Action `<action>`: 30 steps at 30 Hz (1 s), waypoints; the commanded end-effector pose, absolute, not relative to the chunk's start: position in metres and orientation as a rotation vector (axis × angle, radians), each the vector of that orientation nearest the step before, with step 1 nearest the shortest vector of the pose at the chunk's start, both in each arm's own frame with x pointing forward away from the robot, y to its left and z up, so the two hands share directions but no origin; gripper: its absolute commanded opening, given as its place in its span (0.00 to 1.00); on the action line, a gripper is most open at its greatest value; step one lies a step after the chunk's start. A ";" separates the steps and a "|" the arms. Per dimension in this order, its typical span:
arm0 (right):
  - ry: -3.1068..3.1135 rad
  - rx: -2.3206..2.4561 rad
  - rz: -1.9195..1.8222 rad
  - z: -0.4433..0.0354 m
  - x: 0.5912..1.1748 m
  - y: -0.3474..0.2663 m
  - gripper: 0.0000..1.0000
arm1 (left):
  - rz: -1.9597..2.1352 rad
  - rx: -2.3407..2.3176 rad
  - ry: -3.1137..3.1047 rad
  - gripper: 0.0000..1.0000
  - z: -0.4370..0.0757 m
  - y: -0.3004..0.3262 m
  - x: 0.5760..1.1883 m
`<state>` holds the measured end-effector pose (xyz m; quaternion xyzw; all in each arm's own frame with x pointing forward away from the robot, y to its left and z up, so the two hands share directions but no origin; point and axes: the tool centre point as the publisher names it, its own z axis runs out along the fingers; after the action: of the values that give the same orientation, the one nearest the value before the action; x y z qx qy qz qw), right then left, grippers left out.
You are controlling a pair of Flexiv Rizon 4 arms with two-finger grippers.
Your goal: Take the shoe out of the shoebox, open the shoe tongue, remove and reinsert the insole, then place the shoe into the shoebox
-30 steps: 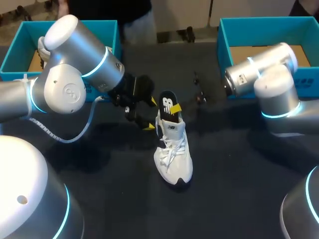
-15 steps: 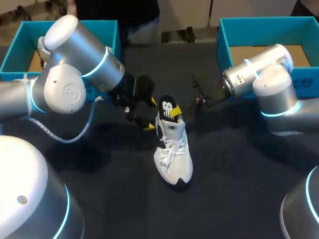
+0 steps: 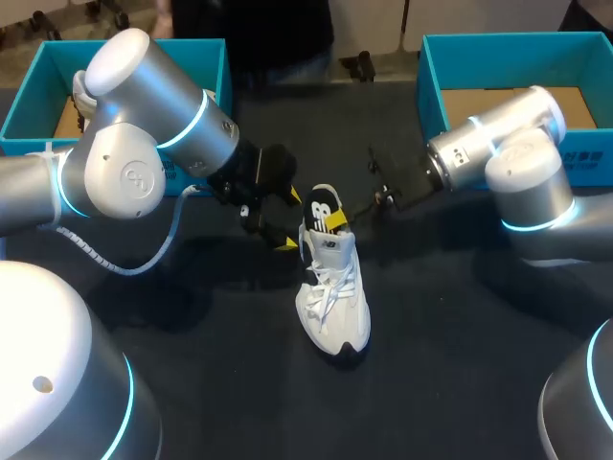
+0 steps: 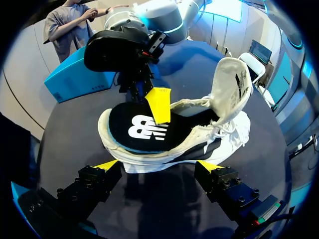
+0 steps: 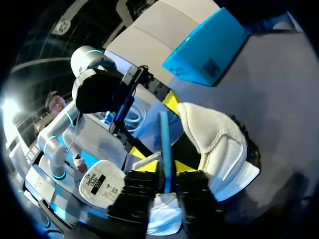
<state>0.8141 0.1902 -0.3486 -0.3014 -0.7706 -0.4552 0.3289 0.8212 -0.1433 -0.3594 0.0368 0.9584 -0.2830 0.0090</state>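
– Dark desk [image 3: 431,326] all across the head view. What sits on it?
– A white lace-up sneaker [image 3: 333,292], on its sole near the middle, toe toward the robot and heel away, outside both boxes.
– What pokes out of the heel end?
– A black insole with a white logo [image 3: 323,208]. It stands tilted, partly out of the sneaker's opening. In the left wrist view its logo side faces the camera, and the white padded tongue [image 4: 232,84] rears up past it over loose laces.
– Who holds it?
– The right tool [image 5: 165,167]. It is clamped on the insole: in the right wrist view the insole runs edge-on, a blue strip, squeezed between the two yellow tips. From the left wrist, one of its yellow fingers [image 4: 159,104] lies flat on the logo side.
– And on the other side?
– The left tool [image 4: 158,167] hangs just beside the heel with its fingers spread wide, one yellow tip toward each end of the sneaker's flank. Whether they touch the sole, I cannot tell; they do not pinch it.
– Farther out?
– The silver left arm [image 3: 144,125] comes in from the left, the silver right arm [image 3: 512,144] from the right. Behind them, the left teal cardboard shoebox [image 3: 24,96] sits at the desk's far left corner and the right teal cardboard shoebox [image 3: 428,81] at its far right, both well apart from the sneaker, brown cardboard showing inside.
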 end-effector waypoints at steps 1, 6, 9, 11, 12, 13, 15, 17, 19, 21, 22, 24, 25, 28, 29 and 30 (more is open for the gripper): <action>-2.036 -0.798 -1.191 -0.344 0.816 0.188 0.30 | -0.879 0.114 2.993 1.00 -0.360 -0.144 0.821; -2.050 -0.776 -1.196 -0.346 0.827 0.191 0.29 | -0.879 0.114 2.993 1.00 -0.360 -0.144 0.821; -2.052 -0.763 -1.196 -0.347 0.832 0.194 0.23 | -0.879 0.114 2.993 1.00 -0.360 -0.144 0.821; -2.052 -0.759 -1.196 -0.349 0.833 0.194 0.18 | -0.879 0.114 2.993 1.00 -0.360 -0.144 0.821; -2.051 -0.759 -1.195 -0.350 0.833 0.194 0.16 | -0.879 0.114 2.993 1.00 -0.360 -0.144 0.821; -2.044 -0.760 -1.185 -0.351 0.833 0.194 0.12 | -0.879 0.114 2.993 1.00 -0.360 -0.144 0.821; -2.038 -0.764 -1.176 -0.353 0.830 0.192 0.05 | -0.879 0.114 2.993 1.00 -0.360 -0.144 0.821; -2.033 -0.769 -1.169 -0.354 0.827 0.191 0.00 | -0.879 0.114 2.993 1.00 -0.360 -0.144 0.821; -2.023 -0.779 -1.161 -0.353 0.820 0.190 0.00 | -0.879 0.114 2.993 1.00 -0.360 -0.144 0.821; -2.009 -0.788 -1.142 -0.356 0.813 0.190 0.00 | -0.879 0.114 2.993 1.00 -0.360 -0.144 0.821; -2.005 -0.791 -1.137 -0.355 0.811 0.190 0.00 | -0.879 0.114 2.993 1.00 -0.360 -0.144 0.821; -1.997 -0.799 -1.126 -0.357 0.806 0.190 0.00 | -0.879 0.114 2.993 1.00 -0.360 -0.144 0.821; -1.995 -0.804 -1.126 -0.357 0.804 0.189 0.00 | -0.879 0.114 2.993 1.00 -0.360 -0.144 0.821; -1.990 -0.810 -1.123 -0.356 0.802 0.189 0.00 | -0.879 0.114 2.993 1.00 -0.360 -0.144 0.821; -1.989 -0.811 -1.123 -0.357 0.801 0.189 0.00 | -0.879 0.114 2.993 1.00 -0.360 -0.144 0.821; -1.988 -0.813 -1.121 -0.357 0.801 0.189 0.00 | -0.879 0.114 2.993 1.00 -0.360 -0.144 0.821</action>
<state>0.8068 0.1887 -0.3551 -0.3109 -0.7682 -0.4329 0.3547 0.8212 -0.1433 -0.3594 0.0368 0.9584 -0.2830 0.0090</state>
